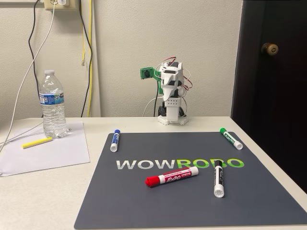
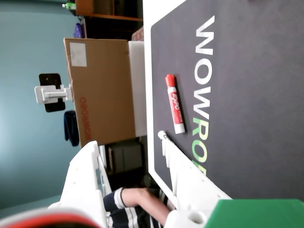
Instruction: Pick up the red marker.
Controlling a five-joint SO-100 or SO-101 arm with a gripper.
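On the desk (image 1: 38,191) we see a dark WOWROBO mat (image 1: 158,201) where the red marker (image 1: 171,178) lies flat below the lettering, far from our folded arm, whose jaws (image 2: 130,154) gape apart, holding nothing.

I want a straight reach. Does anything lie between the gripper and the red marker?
Nothing visible does. The red marker lies on the dark mat, the black-capped marker off to its right in the fixed view.

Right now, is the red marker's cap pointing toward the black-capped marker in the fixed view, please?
No, the red marker has its cap at the left end, away from the black-capped marker.
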